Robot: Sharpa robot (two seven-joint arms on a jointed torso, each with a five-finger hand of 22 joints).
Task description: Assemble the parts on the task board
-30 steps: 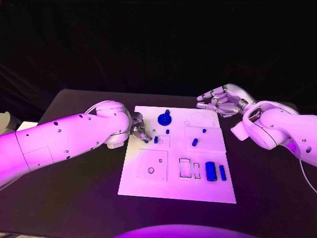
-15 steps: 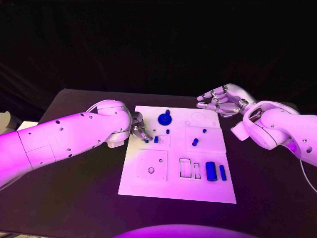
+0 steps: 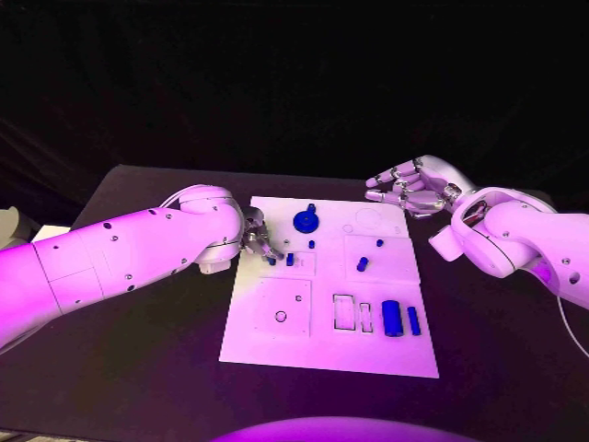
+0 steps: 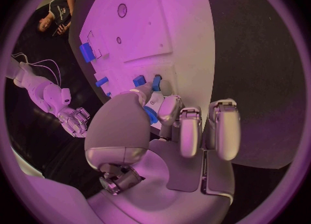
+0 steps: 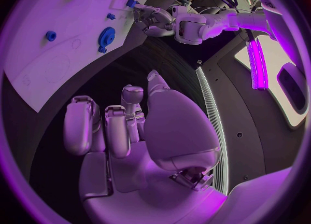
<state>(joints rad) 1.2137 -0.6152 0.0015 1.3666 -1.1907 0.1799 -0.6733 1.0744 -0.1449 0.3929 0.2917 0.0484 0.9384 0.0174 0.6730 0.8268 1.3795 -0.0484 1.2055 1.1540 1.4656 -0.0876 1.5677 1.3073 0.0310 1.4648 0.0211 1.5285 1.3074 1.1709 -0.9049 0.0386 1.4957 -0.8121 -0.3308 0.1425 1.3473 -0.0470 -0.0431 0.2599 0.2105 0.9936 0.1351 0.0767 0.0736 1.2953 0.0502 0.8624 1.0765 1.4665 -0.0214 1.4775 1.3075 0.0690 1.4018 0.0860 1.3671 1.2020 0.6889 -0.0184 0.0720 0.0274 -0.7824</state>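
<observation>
Black surface (image 3: 135, 368) bearing the white task board (image 3: 324, 345) at its centre, against a dark room. Blue parts lie on the board: a gear (image 3: 306, 221) near its far edge, a cylinder (image 3: 391, 318) near the right edge. Left hand (image 3: 258, 241) at the board's left edge, fingertips beside small blue parts, holding none. Right hand (image 3: 411, 187) raised beyond the board's far right corner, fingers curled inward, holding nothing.

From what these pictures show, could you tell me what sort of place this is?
Probably a robot lab or demo bench: a black table under coloured light, a white task board with small blue parts, and dark surroundings.
</observation>
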